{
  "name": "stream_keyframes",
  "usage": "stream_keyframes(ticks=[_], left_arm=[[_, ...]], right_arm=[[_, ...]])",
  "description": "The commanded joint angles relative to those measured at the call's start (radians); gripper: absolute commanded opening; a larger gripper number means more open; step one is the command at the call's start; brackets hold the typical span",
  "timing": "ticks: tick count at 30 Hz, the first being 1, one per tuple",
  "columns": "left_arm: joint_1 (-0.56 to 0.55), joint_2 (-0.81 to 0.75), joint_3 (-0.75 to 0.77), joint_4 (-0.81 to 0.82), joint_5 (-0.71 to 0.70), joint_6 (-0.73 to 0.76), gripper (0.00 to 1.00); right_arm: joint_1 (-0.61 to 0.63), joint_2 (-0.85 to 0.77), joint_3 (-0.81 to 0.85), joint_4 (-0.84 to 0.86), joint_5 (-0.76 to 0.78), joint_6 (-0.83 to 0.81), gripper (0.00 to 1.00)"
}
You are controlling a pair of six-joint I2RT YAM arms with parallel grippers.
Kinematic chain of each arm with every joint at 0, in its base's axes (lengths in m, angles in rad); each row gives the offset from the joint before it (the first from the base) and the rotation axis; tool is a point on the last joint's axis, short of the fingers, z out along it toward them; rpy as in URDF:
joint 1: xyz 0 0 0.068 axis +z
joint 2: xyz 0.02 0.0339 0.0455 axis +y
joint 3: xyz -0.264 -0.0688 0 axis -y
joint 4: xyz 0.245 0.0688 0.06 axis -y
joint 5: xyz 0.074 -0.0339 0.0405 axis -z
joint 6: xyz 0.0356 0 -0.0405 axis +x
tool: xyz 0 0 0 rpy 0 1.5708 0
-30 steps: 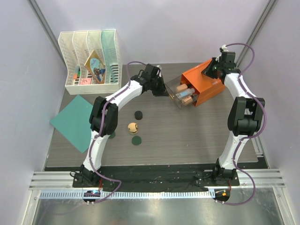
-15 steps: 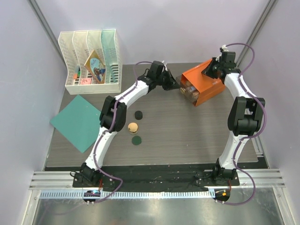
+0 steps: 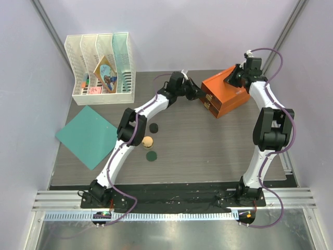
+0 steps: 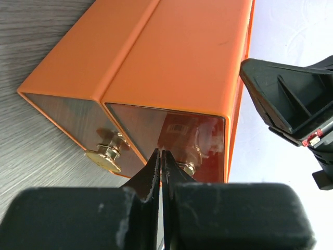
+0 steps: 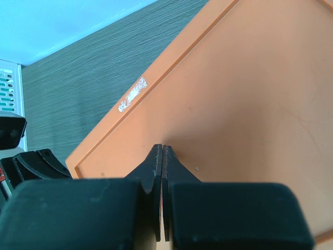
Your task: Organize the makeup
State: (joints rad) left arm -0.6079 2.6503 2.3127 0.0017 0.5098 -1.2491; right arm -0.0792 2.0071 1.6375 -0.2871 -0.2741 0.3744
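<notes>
The orange drawer box (image 3: 225, 96) stands at the back right with both drawers pushed in. The bottles and tubes are hidden inside. My left gripper (image 3: 200, 94) is shut, empty, with its tips against the drawer front (image 4: 171, 130) beside a gold knob (image 4: 103, 158). My right gripper (image 3: 235, 78) is shut and rests on the box's top (image 5: 244, 99) at its far side. On the table lie a black disc (image 3: 153, 127), a tan round compact (image 3: 148, 141) and a dark-green disc (image 3: 151, 155).
A white file organizer (image 3: 101, 65) with booklets stands at the back left. A teal flat sheet (image 3: 86, 136) lies at the left edge. My left arm stretches across the table's middle above the discs.
My left gripper has moved right and pushed the clear drawer with the bottles into the orange box. The drawer now stands closed. The right arm has not moved.
</notes>
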Motion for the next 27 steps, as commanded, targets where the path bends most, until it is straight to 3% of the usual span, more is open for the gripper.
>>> stream_keyframes(ticks=[1, 3, 9, 17, 20, 21, 24, 27], left_arm=[[-0.026, -0.108, -0.093, 0.098, 0.069, -0.006, 0.02], [-0.013, -0.142, -0.17, 0.1, 0.059, -0.003, 0.05], [0.005, -0.148, -0.208, 0.044, 0.067, 0.0, 0.13], [0.003, -0.116, -0.19, 0.017, 0.047, 0.005, 0.14], [0.0, -0.121, -0.179, 0.018, 0.045, 0.033, 0.24], [0.0, -0.122, -0.177, 0.018, 0.044, 0.04, 0.35], [-0.003, -0.128, -0.174, 0.018, 0.033, 0.059, 0.47], [-0.01, -0.136, -0.165, 0.001, 0.009, 0.094, 0.52]], right_arm=[[-0.001, 0.191, -0.122, -0.354, 0.13, -0.058, 0.01], [-0.001, 0.191, -0.123, -0.354, 0.131, -0.058, 0.01], [-0.001, 0.188, -0.125, -0.354, 0.131, -0.057, 0.01], [-0.001, 0.188, -0.128, -0.354, 0.134, -0.06, 0.01], [-0.001, 0.186, -0.13, -0.354, 0.134, -0.06, 0.01], [-0.001, 0.188, -0.13, -0.354, 0.134, -0.06, 0.01], [-0.001, 0.19, -0.126, -0.356, 0.133, -0.06, 0.01], [-0.001, 0.193, -0.123, -0.354, 0.133, -0.058, 0.01]])
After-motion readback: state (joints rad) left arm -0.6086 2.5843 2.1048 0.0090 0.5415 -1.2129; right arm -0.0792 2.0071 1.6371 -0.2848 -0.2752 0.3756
